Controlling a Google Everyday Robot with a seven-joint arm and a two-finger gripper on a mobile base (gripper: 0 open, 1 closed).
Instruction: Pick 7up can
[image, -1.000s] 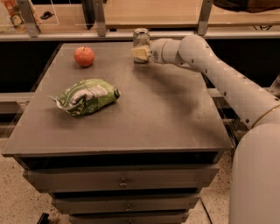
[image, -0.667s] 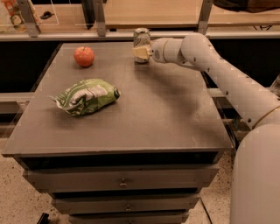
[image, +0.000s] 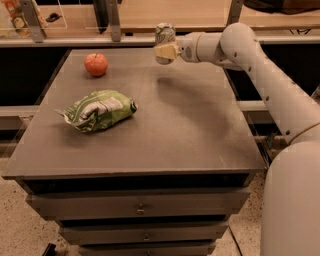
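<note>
- Since a second ago the 7up can has risen: it stood on the far part of the table to the right of the apple, and it now sits higher than the apple, its top overlapping the rail behind the table.
- Along with it the gripper has come up a little. It is at the same side of the apple as before, well to its right and near the table's far edge.
- The gripper's fingers are clamped on the can. One pale finger pad lies across the can's lower front, and the can stands roughly upright in the grasp.
- A soft shadow lies on the tabletop below and slightly right of the can, further from the apple than the can is.
- The arm reaches in from the right, running away from the apple towards the robot's white body at the picture's lower right.
- The apple has not shifted; it rests on the far left part of the table, well apart from the can.
- The green and white snack bag lies crumpled nearer the camera than the apple, almost straight in front of it, unchanged.
- Under the tabletop, far below the apple, a drawer front with a small knob shows.
</note>
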